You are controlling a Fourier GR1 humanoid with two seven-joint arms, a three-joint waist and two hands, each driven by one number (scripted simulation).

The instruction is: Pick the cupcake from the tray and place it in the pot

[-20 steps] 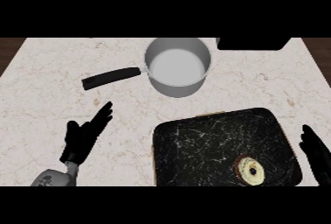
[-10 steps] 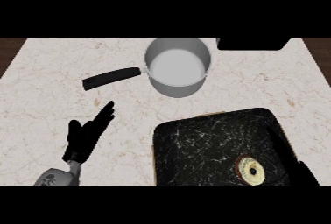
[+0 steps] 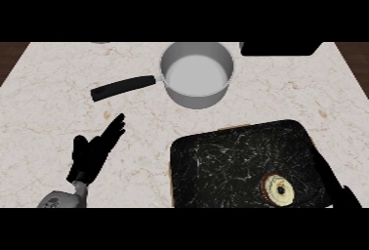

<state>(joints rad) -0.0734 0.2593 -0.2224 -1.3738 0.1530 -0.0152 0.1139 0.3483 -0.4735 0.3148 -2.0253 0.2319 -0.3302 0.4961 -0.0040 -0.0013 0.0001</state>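
**Right hand moves in over the tray's edge, cupcake not yet touched**

Moved left, in over the tray's right edge, since a second ago, the robot's black right hand (image 3: 337, 188) now shows only as a dark shape along the right side of the black, white-veined square tray (image 3: 238, 166); earlier it stood clear of the tray's rim. Whether its fingers are spread or curled I cannot tell, since black hand runs into black tray. The left hand (image 3: 93, 154) has barely shifted: it rests open on the counter, fingers straight and close together, thumb set apart, holding nothing.

The small round cupcake with pale frosting and a dark wrapper (image 3: 279, 189) lies in the tray's near right corner, just beside the right hand, on the side toward the left hand. It sits where it sat in both earlier pictures, so nothing has been lifted. I read this as the approach: the hand is coming in close for a grasp that has not begun.

The grey metal pot (image 3: 196, 73) stands well beyond the fingertips of both hands, open side up, with its long black handle (image 3: 122, 88) pointing out past the left hand's fingertips. The carry will have to run from the tray's near corner up across the tray to that opening.

The counter (image 3: 65, 112) is pale speckled stone, with a dark object (image 3: 281, 48) at its far edge beyond the pot.
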